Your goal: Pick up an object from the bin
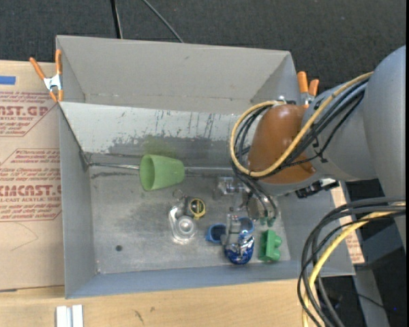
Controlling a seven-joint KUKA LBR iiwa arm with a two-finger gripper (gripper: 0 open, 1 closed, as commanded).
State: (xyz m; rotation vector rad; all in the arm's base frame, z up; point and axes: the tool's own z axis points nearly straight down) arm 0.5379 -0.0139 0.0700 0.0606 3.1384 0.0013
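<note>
Down low, saw the gripper (237, 231) set over the front right part of the grey bin (78, 203), reaching in from the view's right beneath a rounded orange cover (279, 142) and loops of yellow and black cables (249, 125). Found its tip right above a blue crumpled thing (238, 252), shiny and wrinkled, lying on the floor close to the front wall. Could not tell contact from a narrow gap there. Could not make out the pincer's state either, wide or narrow, nor any grip on a thing: metal parts and cable bunched together at that spot. Noted a small blue piece (215, 234) just beside the crumpled thing on the view's left, touching it or nearly so. Noted a green block (270, 246) just beside it on the other side, near the right wall. Spotted a clear cup (183, 227) a little further to the left, resting on the floor near the middle of the front half, see-through with a bright rim. Spotted a small yellow-and-black ring (196, 208) just behind that cup, between it and the gripper's upper body. Saw a pale green cup (161, 172) lying on its side well apart from all these, further back and to the left, at the foot of the sloped back wall. Took the blue crumpled thing for the one nearest the gripper, with the small blue piece next nearest.
</note>
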